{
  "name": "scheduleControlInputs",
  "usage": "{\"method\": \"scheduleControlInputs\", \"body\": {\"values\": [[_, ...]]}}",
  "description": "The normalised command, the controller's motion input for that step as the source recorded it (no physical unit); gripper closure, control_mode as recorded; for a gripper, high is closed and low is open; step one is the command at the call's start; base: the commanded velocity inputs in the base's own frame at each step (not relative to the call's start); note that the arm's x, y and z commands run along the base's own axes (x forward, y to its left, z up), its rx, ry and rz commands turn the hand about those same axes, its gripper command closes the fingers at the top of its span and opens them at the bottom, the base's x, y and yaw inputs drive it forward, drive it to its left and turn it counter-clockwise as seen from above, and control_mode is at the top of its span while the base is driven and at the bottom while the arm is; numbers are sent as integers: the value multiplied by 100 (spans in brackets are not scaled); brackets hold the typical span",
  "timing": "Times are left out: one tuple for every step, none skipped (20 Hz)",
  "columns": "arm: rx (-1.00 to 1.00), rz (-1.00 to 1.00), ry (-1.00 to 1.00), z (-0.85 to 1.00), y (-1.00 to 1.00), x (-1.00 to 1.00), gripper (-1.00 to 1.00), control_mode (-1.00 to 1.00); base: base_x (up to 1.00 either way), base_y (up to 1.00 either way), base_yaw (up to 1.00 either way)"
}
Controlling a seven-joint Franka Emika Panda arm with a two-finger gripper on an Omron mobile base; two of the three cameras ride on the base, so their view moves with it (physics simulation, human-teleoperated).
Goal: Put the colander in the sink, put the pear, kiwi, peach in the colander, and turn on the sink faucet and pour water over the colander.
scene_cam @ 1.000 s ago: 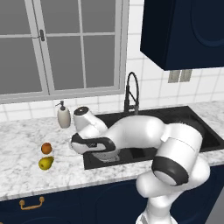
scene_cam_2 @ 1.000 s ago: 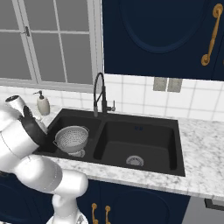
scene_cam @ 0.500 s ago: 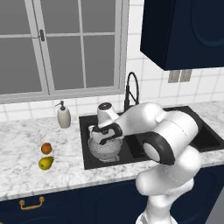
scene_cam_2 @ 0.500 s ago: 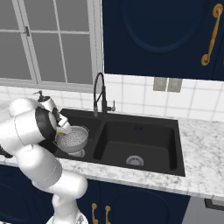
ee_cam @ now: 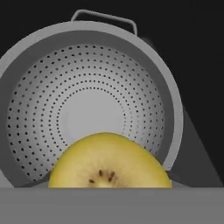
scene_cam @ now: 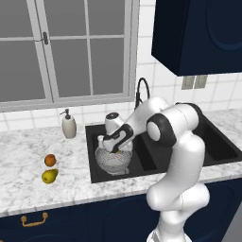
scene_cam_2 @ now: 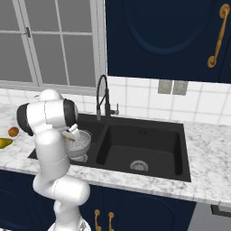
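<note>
The white-grey perforated colander [ee_cam: 87,105] stands in the left basin of the black sink [scene_cam_2: 149,144]. My gripper [scene_cam: 117,148] hangs just over the colander's bowl, shut on the golden-tan kiwi [ee_cam: 109,164], which is above the near rim. The colander's inside holds nothing. On the marble counter left of the sink lie the yellow-green pear [scene_cam: 49,176] and, just behind it, the reddish-orange peach [scene_cam: 50,160]. The black gooseneck faucet [scene_cam_2: 103,97] rises behind the sink's divider, and no stream runs from it.
A white soap pump bottle [scene_cam: 69,125] stands at the back of the counter, left of the sink. A window is behind the counter and dark blue cabinets hang above right. The right basin [scene_cam_2: 140,166] has a silver drain.
The arm has swung right from the sink's left edge, carrying the kiwi, and now hangs over the colander. The pear and peach have not moved.
</note>
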Motion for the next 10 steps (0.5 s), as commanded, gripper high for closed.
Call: {"method": "scheduleControlInputs", "body": {"values": [[0,-11,4,-48,-16,1,100,-100,0,0,0],[0,-10,4,-51,-19,1,100,-100,0,0,0],[0,-10,4,-54,-19,3,100,-100,0,0,0],[0,-9,4,-55,-22,7,100,-100,0,0,0],[0,-9,5,-54,-21,8,100,-100,0,0,0],[0,-9,5,-52,-22,3,100,-100,0,0,0],[0,-9,4,-49,-16,0,100,-100,0,0,0],[0,-9,4,-46,-17,0,100,-100,0,0,0],[0,-9,4,-43,-19,0,100,-100,0,0,0],[0,-8,2,-35,-14,0,100,-100,0,0,0]]}}
